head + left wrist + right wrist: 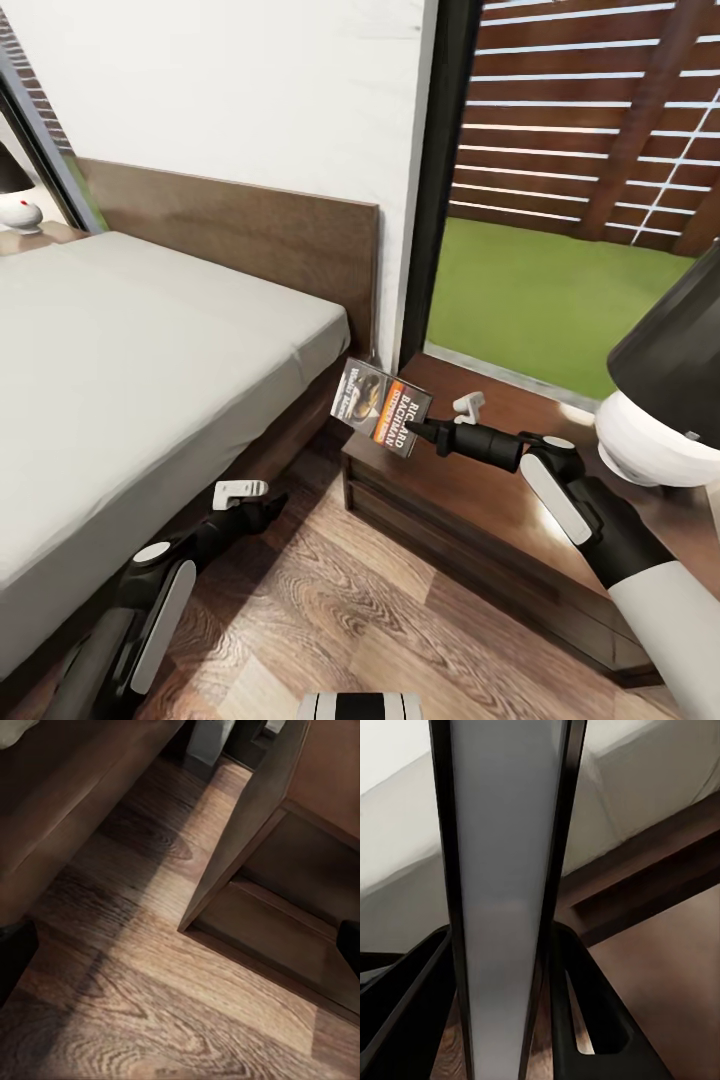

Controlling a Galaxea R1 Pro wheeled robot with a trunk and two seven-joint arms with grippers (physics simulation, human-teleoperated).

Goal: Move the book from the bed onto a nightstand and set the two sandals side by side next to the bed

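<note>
Right claw (415,428) clamped on the book (380,406), held upright on edge over the nightstand (480,490) corner nearest the bed (120,360); top lies just below. Left claw (243,491) hangs open, empty, by the floor

One book (381,406), one bed (120,360), one nightstand (500,510) at near right, two grippers, two lamps, one far left (14,195), one near right (665,390)
</note>
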